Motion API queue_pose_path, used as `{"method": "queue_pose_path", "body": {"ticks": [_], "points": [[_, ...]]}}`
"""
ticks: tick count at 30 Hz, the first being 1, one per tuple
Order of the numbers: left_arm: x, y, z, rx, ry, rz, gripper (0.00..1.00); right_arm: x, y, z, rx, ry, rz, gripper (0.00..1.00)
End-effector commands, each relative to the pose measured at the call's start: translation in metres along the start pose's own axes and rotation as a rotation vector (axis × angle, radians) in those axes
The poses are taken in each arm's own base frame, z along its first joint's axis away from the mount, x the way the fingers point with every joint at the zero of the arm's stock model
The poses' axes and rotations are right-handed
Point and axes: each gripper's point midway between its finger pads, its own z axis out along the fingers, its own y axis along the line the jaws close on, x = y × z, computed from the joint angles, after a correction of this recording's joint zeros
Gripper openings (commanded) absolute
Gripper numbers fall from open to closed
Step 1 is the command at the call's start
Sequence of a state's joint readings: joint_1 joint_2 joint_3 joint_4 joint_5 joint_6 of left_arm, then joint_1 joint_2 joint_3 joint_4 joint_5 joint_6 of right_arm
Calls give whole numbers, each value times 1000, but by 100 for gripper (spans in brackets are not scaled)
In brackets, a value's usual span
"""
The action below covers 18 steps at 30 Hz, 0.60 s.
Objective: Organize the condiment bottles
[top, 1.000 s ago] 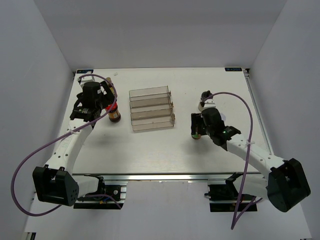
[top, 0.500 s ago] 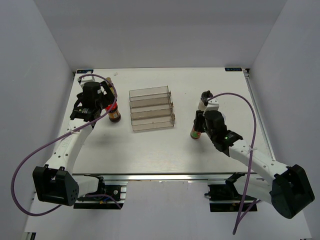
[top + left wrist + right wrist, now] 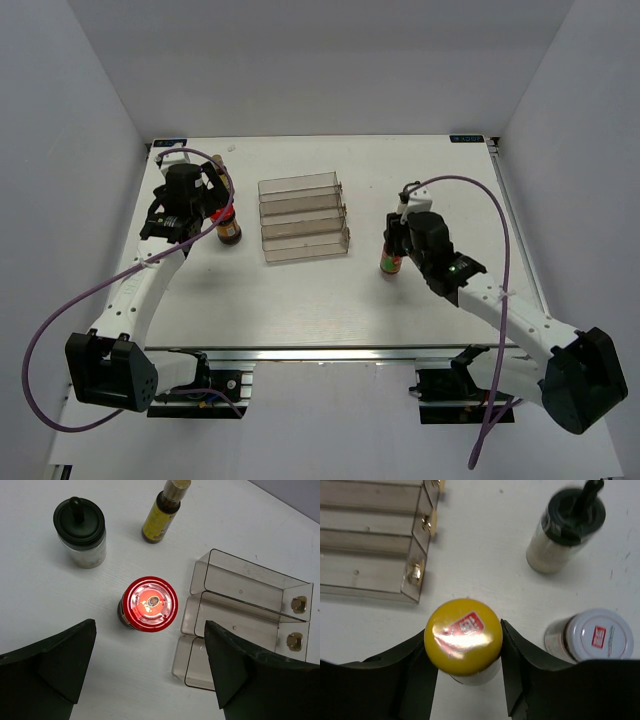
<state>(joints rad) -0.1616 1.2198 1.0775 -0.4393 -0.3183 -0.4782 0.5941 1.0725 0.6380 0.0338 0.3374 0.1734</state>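
Bottles first: the tall red-sauce bottle (image 3: 463, 639) is upright just right of the rack (image 3: 304, 218), level with its near end. The right tool (image 3: 464, 652) is closed on it, one finger pressed to each side under the yellow cap. Whether its base touches the counter (image 3: 300, 300) cannot be told. Farther from the rack on that same side stand the black-topped white shaker (image 3: 566, 527) and the white-lidded jar (image 3: 592, 637), apart from each other.

Left of the rack, close by, stands the red-lidded dark jar (image 3: 148, 604). The left tool (image 3: 150, 624) hangs above it, spread wide and holding nothing — its fingers clear of the jar. The slim brown yellow-labelled bottle (image 3: 162, 512) stands upright on that side too.
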Motion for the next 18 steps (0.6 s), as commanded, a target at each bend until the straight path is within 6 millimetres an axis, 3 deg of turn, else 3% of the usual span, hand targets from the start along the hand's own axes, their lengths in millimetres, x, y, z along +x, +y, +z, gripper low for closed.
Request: {"method": "queue_pose_path", "body": {"ticks": [1, 6, 10, 14, 15, 16, 17, 18], "points": [[-8, -2, -2, 8, -30, 2, 98, -120, 20, -6, -52, -303, 11, 0], [-9, -1, 0, -12, -30, 6, 98, -169, 36, 9, -76, -378, -2, 0], [-12, 0, 1, -19, -41, -4, 98, -219, 58, 33, -121, -465, -18, 0], [-17, -2, 3, -21, -54, -4, 98, -252, 78, 62, -158, -526, -25, 0], [-15, -2, 6, -26, -47, -1, 98, -246, 83, 81, -159, -504, -32, 0], [-19, -3, 7, -29, -55, -3, 98, -250, 87, 87, -166, -510, -36, 0], [-20, -2, 8, -39, -55, -5, 98, -271, 92, 87, -178, -548, -31, 0], [-19, -1, 10, -50, -54, -9, 98, -275, 95, 94, -181, -553, -34, 0]]}}
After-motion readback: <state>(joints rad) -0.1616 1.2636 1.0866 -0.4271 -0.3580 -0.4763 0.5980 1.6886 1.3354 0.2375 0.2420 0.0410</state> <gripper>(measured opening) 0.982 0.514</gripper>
